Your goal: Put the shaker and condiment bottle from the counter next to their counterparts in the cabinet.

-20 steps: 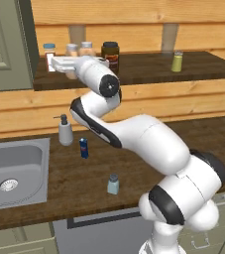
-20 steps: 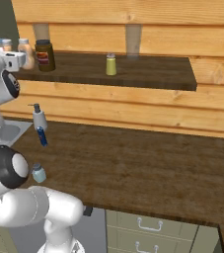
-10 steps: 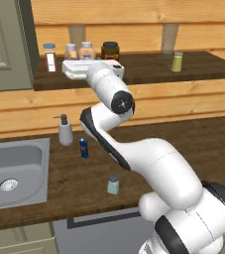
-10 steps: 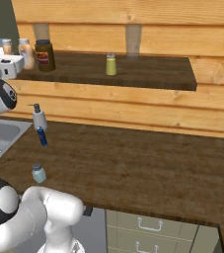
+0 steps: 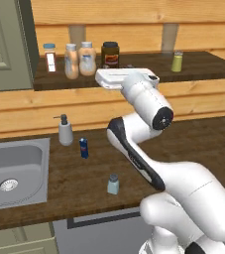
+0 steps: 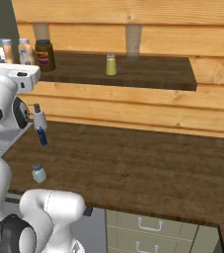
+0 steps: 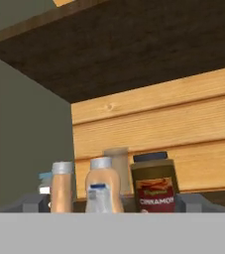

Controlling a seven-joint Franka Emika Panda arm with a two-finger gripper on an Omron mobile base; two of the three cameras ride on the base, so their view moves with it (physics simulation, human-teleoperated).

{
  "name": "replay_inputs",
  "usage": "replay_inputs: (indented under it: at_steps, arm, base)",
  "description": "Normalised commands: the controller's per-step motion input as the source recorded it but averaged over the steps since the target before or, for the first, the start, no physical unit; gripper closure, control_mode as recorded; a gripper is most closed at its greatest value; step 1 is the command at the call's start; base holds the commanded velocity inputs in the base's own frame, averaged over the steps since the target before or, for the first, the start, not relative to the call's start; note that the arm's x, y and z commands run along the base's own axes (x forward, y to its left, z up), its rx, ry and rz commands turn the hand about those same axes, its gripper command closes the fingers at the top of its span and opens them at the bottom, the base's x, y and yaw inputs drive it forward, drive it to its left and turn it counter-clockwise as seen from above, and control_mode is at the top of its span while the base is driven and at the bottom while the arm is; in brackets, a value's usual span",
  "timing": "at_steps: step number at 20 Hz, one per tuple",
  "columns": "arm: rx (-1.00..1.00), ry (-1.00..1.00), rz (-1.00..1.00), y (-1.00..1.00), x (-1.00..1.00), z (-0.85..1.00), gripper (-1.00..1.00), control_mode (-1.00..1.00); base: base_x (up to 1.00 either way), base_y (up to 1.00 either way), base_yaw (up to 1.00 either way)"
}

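Left base view: we are seeing the arm reaching up to the cabinet [image 5: 15, 74], its white hand lying level along the front edge of the dark brown shelf [image 5: 203, 67], just right of the two peach-orange bottles. The condiment bottle [image 5: 87, 58] and its twin [image 5: 71, 61] are standing upright side by side on the shelf, close enough that we cannot tell if they are touching; which one is which we are not able to settle from looks alone. A dark brown jar [image 5: 110, 54] is standing just right of them, and a small white-labelled container [image 5: 49, 57] just left. The yellow-green shaker [image 5: 177, 61] is standing alone farther right on the shelf, well apart from the bottles. Down on the surface [image 5: 193, 144], the shaker [image 5: 113, 184] is sitting upright near the front edge, with the small dark-blue can [image 5: 84, 148] and the grey pump dispenser [image 5: 65, 130] behind it, near the sink [image 5: 15, 168]. In the hand view we are looking along the gripper [image 7: 115, 203] at the bottles and the jar marked cinnamon; the fingers [image 7: 32, 202] are showing spread wide at either side, holding nothing, the bottles lying beyond them and untouched.
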Motion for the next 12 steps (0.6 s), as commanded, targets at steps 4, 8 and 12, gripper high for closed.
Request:
replay_inputs:
  at_steps: [4, 8, 12]
  arm:
    - [-0.04, -0.01, 0.08, -1.0, -0.37, 0.0, -1.0, -1.0]
    - [-0.03, -0.01, 0.11, -1.0, -0.19, 0.0, -1.0, -1.0]
    - [0.0, 0.0, 0.17, -1.0, -0.01, 0.0, -1.0, -1.0]
  base:
    - [0.0, 0.0, 0.0]
    - [0.0, 0.0, 0.0]
    - [0.0, 0.0, 0.0]
